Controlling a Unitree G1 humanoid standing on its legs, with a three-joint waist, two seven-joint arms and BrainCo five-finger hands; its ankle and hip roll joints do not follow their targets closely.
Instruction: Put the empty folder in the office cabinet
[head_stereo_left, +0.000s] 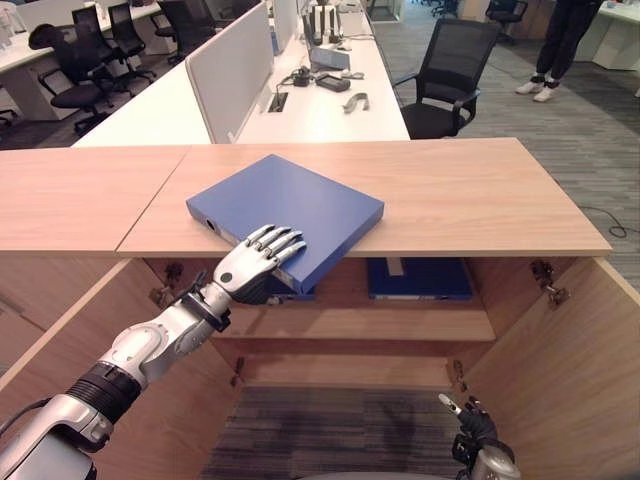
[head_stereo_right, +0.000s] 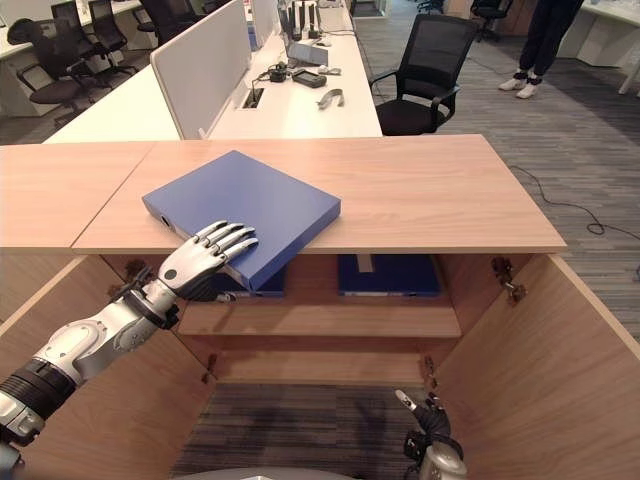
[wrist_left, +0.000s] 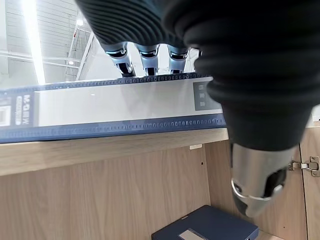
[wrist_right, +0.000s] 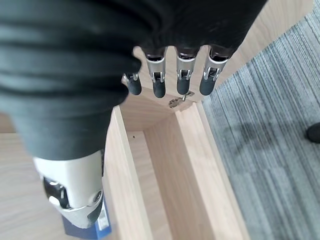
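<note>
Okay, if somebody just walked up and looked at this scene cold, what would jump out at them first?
Probably the blue folder lying flat on the wooden cabinet top, one corner jutting past the front edge, with the left hand laid on that corner, fingers over its top. Below, the cabinet doors stand open and more blue folders lie on the upper shelf inside. The right hand hangs low in front of the opening, holding nothing.
</note>
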